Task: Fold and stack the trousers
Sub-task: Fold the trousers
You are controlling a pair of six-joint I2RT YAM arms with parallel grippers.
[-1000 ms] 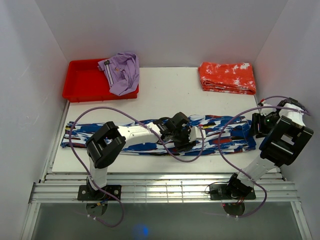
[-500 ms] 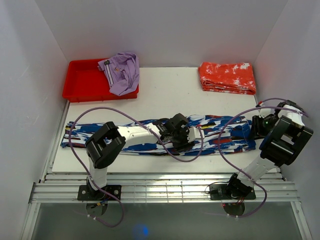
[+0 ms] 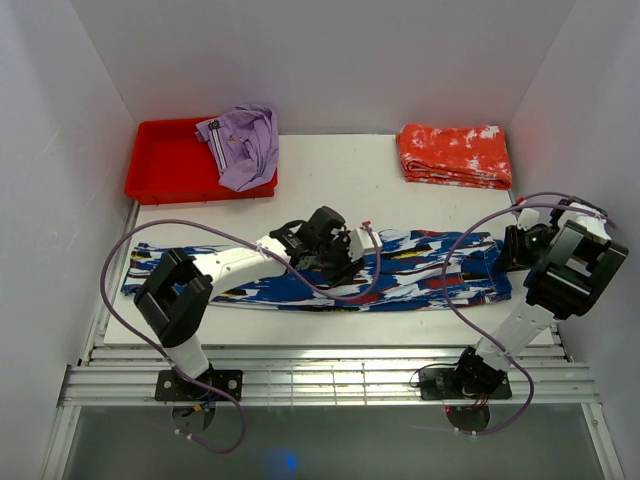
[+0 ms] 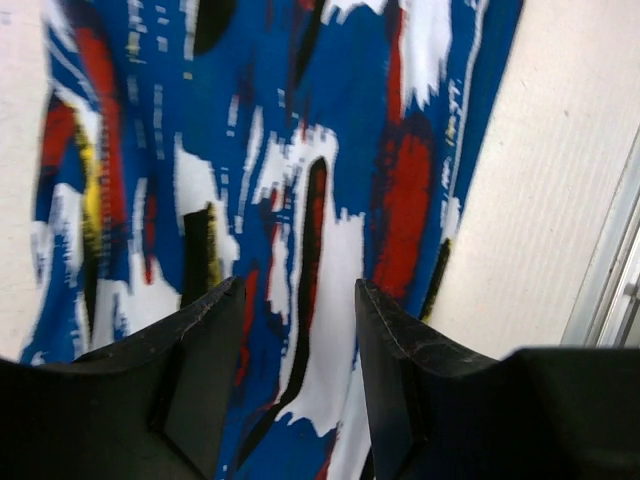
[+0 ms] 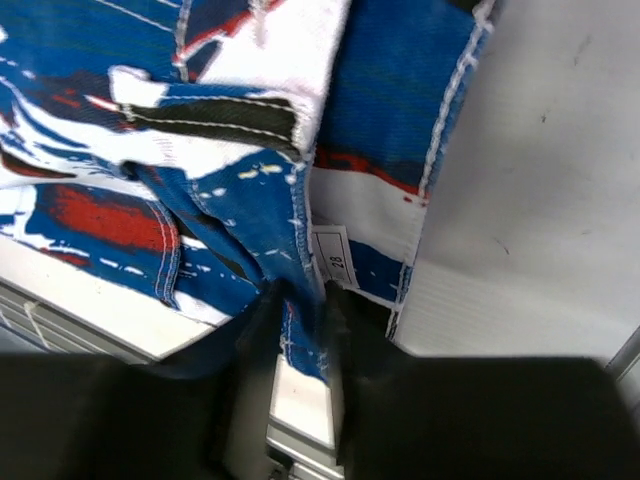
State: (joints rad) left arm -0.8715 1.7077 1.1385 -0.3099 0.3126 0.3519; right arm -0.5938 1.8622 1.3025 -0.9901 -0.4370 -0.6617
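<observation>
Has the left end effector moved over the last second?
Yes. The left end effector has shifted left and slightly farther back, toward the red plastic tray, above the blue, white and black streaked trousers.

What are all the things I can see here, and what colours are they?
trousers: one; blue, white and black streaks with red patches; stretched long across the near side of the table
tray: one; red; far left
lilac garment: one; lilac; crumpled over the tray's right end
orange-red garment: one; orange-red with white splotches; folded, far right
table: one; white; under everything
left gripper: one; black; open, over the middle of the trousers
right gripper: one; black; shut on the right end of the trousers
</observation>
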